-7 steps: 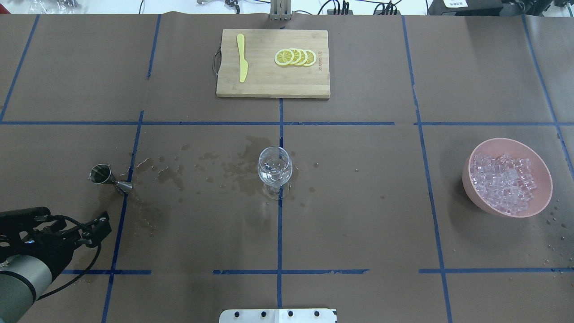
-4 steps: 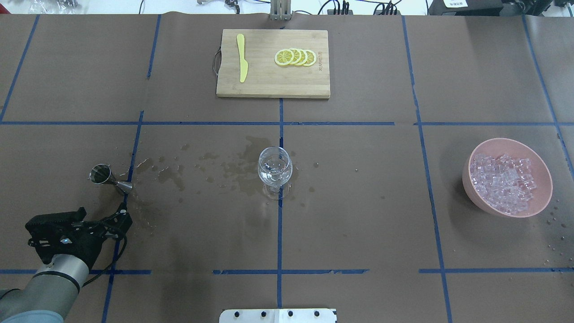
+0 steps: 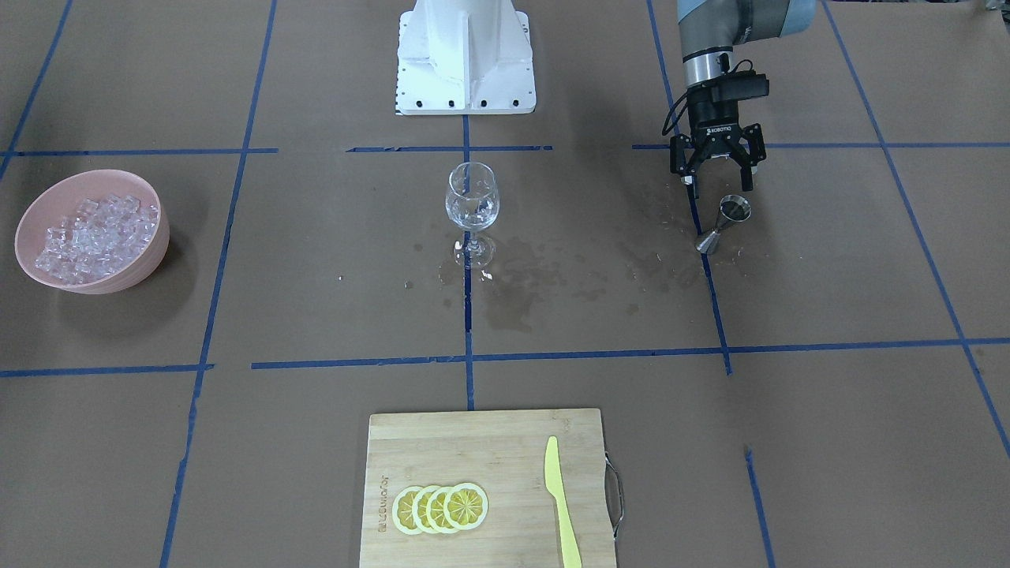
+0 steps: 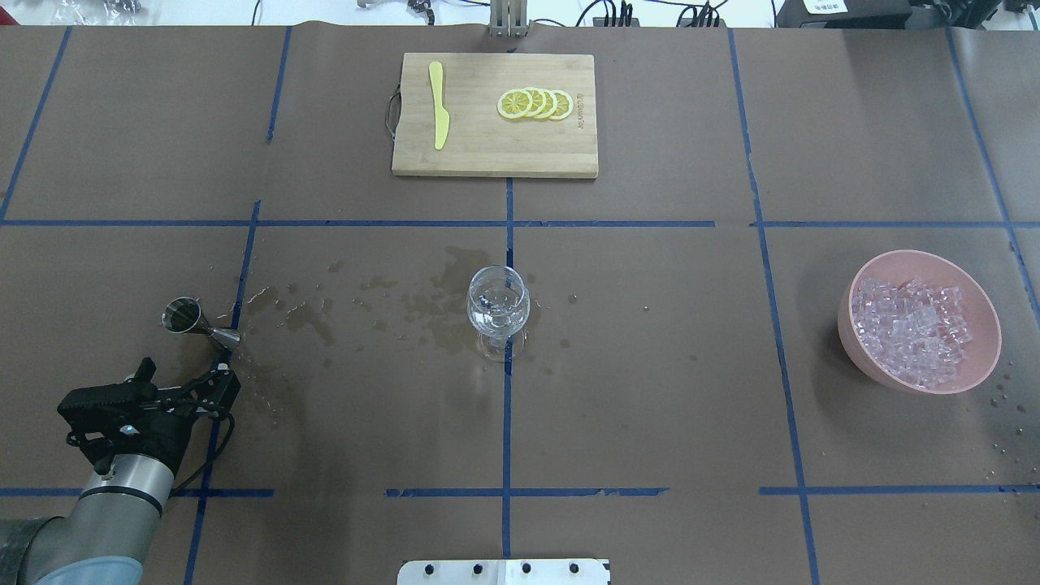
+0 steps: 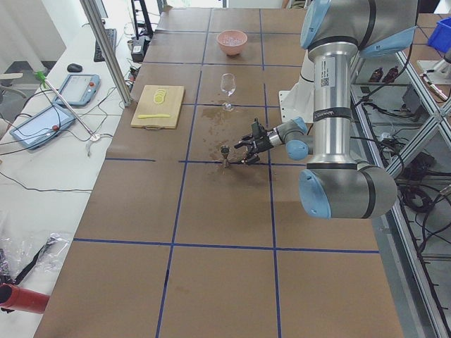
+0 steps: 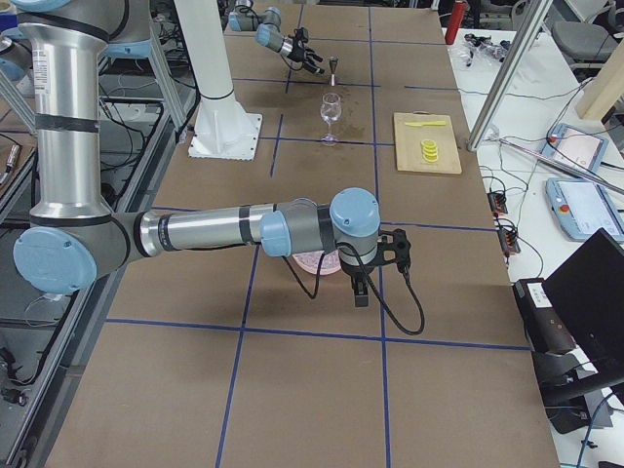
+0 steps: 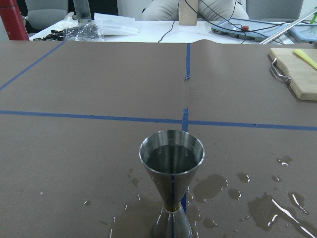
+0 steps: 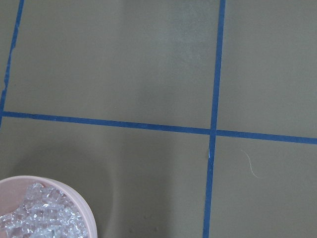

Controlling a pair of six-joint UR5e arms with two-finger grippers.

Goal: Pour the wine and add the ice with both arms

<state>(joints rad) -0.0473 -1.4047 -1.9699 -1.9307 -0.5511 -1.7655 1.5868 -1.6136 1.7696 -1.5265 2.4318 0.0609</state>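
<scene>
Left gripper (image 4: 185, 375) had come down since a second ago. Back then it sat at the table's near-left corner; now it was just short of the steel jigger (image 4: 195, 318), with more of the grey arm in the overhead view. Its fingers (image 3: 686, 169) were spread wide with nothing between them, and they were not touching the jigger.

From the left wrist view I saw the wine (image 7: 171, 157) lying clear in the jigger's upper cup, and wet patches (image 7: 270, 210) on the brown paper around its foot. The jigger stood upright, same spot as before.

The wine glass (image 4: 498, 305) hadn't budged at the table's centre. The ice (image 4: 914, 329) was heaped as before in the pink bowl (image 4: 987, 325), far out on the right.

Right gripper (image 6: 359, 288) hung near that bowl. Only the side view caught it, with its fingers wide open. Its wrist view just clipped the bowl's rim.
</scene>
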